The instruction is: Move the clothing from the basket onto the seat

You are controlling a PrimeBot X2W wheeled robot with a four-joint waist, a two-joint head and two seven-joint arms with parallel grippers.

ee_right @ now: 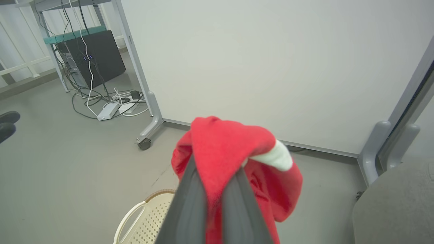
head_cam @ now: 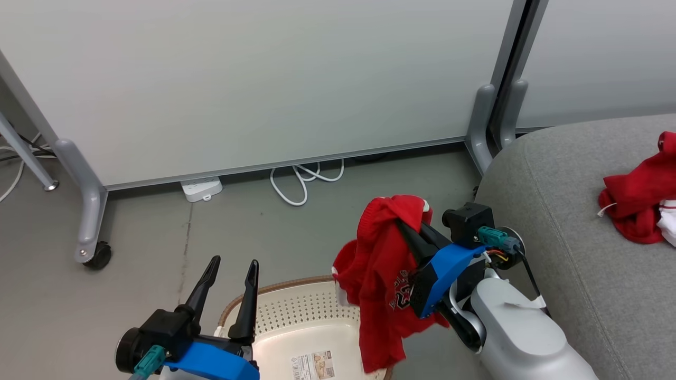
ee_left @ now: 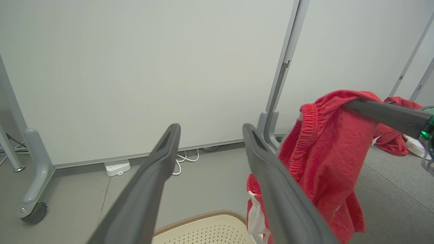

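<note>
At centre frame, the right hand point(head_cam: 407, 232) clenches a red garment point(head_cam: 377, 274) above the basket point(head_cam: 296, 316). At lower left, the left hand point(head_cam: 234, 262) stands released, fingers apart.

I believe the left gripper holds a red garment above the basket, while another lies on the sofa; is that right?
No: the head view shows the right gripper holding the red garment above the basket; another garment lies on the sofa.
</note>
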